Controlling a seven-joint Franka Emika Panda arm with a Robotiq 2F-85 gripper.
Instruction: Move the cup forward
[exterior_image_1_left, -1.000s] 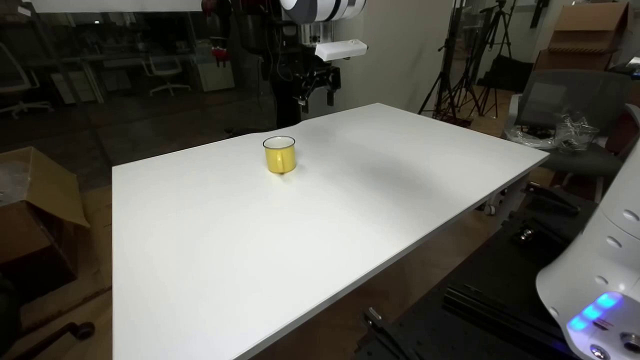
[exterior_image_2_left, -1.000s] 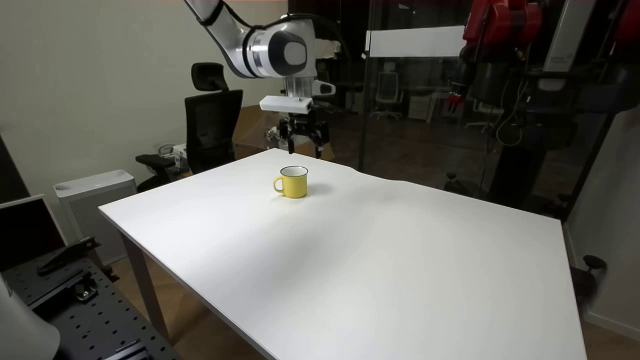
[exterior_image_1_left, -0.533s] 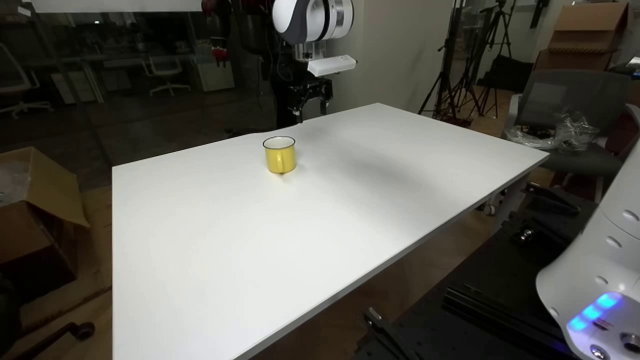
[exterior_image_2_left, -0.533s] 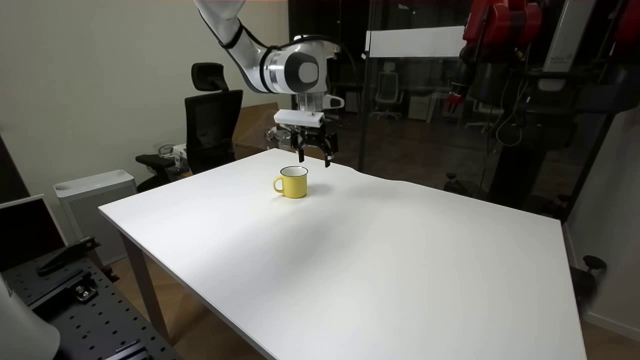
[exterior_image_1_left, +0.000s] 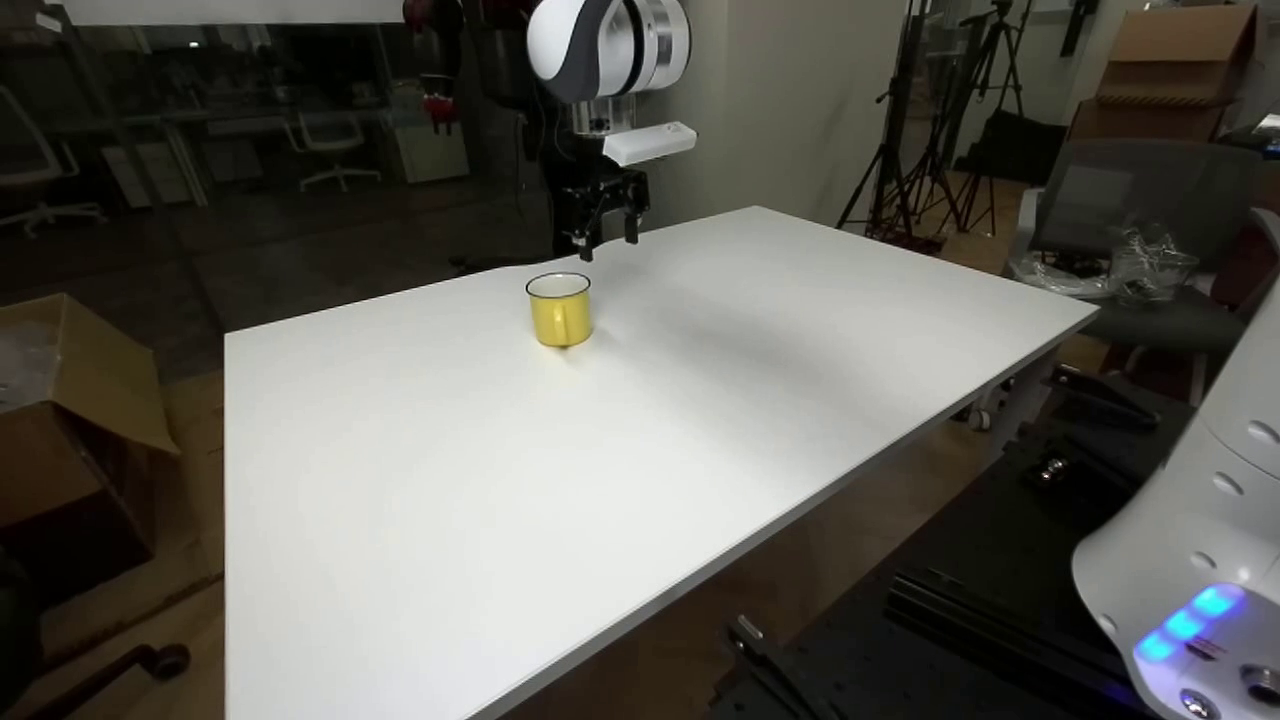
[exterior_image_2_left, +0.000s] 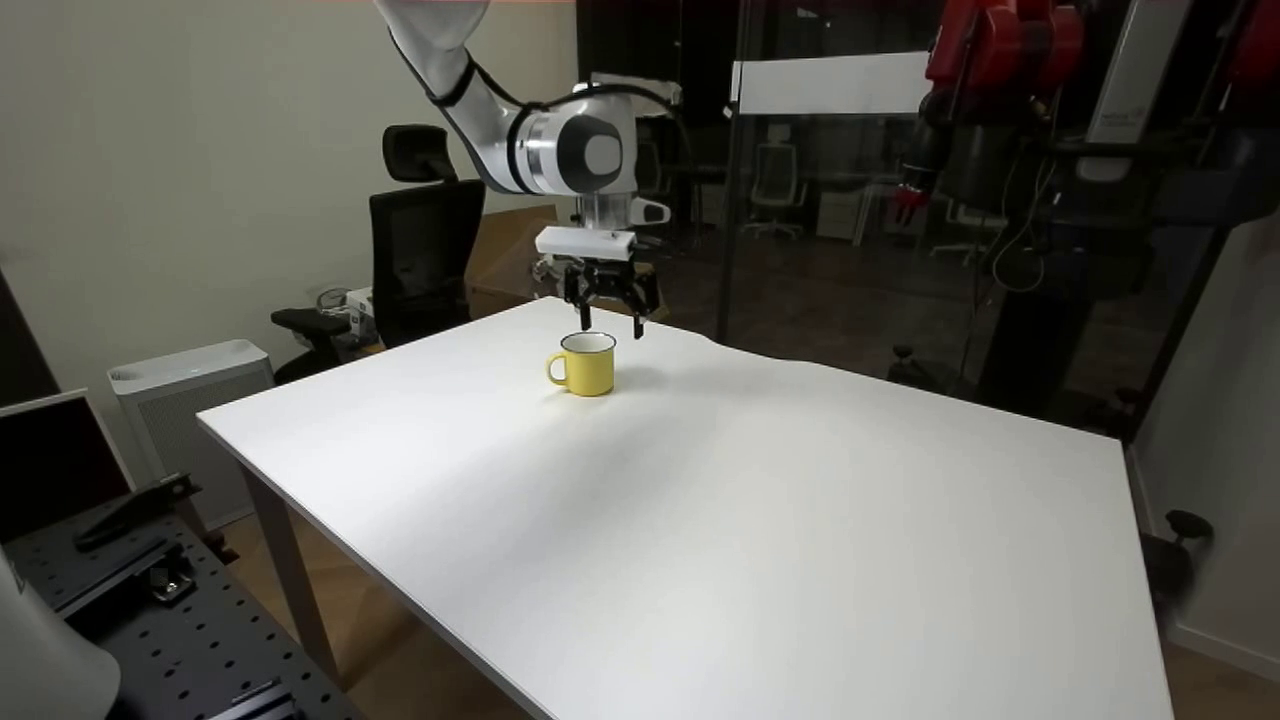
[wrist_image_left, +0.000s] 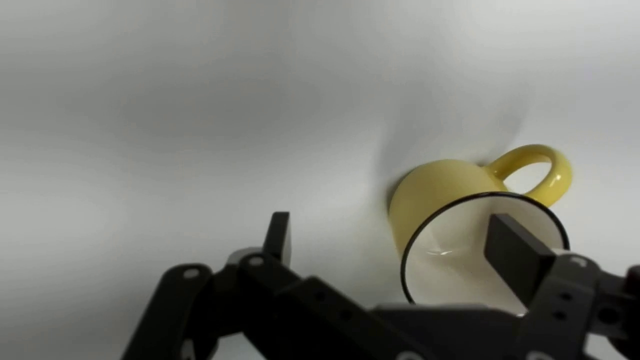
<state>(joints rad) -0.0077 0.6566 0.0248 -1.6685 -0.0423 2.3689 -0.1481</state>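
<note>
The cup is a yellow mug with a dark rim and white inside. It stands upright on the white table in both exterior views (exterior_image_1_left: 560, 318) (exterior_image_2_left: 590, 370). Its handle points left in an exterior view. In the wrist view the cup (wrist_image_left: 440, 185) is at lower right, handle toward upper right. My gripper is open and empty, fingers down, just above rim height in both exterior views (exterior_image_1_left: 608, 247) (exterior_image_2_left: 612, 328). In the wrist view, the right finger of the gripper (wrist_image_left: 390, 220) overlaps the cup's mouth and the left finger is over bare table. Part of the rim is hidden behind the gripper.
The white table (exterior_image_1_left: 450, 480) carries the cup; its far edge (exterior_image_2_left: 780, 358) lies behind the gripper. A black office chair (exterior_image_2_left: 420, 260) and a cardboard box (exterior_image_1_left: 90, 400) stand on the floor beside it. A dark perforated base (exterior_image_2_left: 200, 640) stands at the near side.
My gripper has come down toward the table. It has moved left in an exterior view; in another it went right, then back left. The fingers stayed open and the cup has not moved.
</note>
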